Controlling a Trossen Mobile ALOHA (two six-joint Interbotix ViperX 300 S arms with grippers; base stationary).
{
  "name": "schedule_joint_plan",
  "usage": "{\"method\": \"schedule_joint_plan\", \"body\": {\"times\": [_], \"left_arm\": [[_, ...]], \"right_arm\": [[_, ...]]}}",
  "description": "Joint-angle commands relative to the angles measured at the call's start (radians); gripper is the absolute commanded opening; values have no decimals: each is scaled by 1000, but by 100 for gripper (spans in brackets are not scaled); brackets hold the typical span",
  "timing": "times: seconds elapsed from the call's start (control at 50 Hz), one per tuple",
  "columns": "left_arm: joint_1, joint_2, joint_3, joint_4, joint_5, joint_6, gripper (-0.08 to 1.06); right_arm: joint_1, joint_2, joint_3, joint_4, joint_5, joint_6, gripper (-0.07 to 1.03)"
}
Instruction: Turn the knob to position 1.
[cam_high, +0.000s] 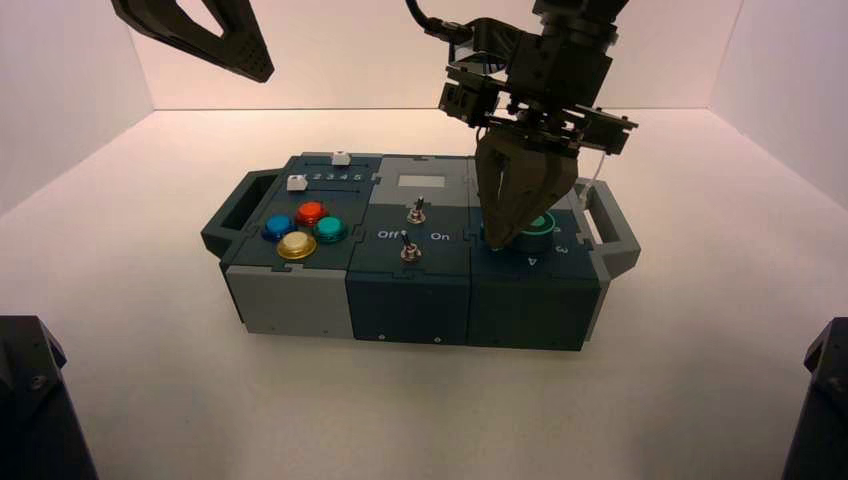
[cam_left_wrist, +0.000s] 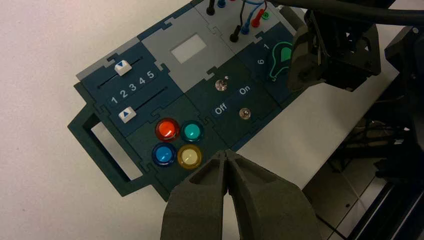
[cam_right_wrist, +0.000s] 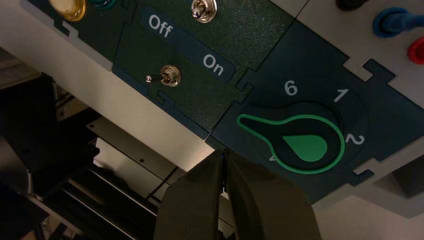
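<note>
Teardrop-shaped dark rotary knob with a bright green top (cam_right_wrist: 306, 146) sits toward four o'clock on the dark box (cam_high: 408, 315), its tip at the 5, not at the 1 (cam_right_wrist: 341, 95). The right gripper (cam_right_wrist: 223, 153), fingertips together, hovers on the knob's nine-o'clock side; contact, I cannot tell. The left gripper (cam_left_wrist: 225, 153), closed too, waits toward the box's ten o'clock.

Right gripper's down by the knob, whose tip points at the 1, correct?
Not the tip: the right wrist view shows the knob pointing away from the 1. The right gripper is by it; the left gripper waits left.
</note>
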Motion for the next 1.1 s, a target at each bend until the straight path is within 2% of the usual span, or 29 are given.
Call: {"method": "schedule_joint_plan", "body": {"times": [0.02, 0.6, 1.1], "left_arm": [[-3, 2, -20, 2, -3, 6, -3], [-5, 2, -20, 3, 2, 14, -3], [-5, 2, -20, 11, 2, 15, -3]], "right_arm": [[-5, -8, -23, 0, -6, -2, -2], [-28, 25, -25, -12, -43, 6, -2], [-37, 55, -75, -15, -38, 6, -2]]}}
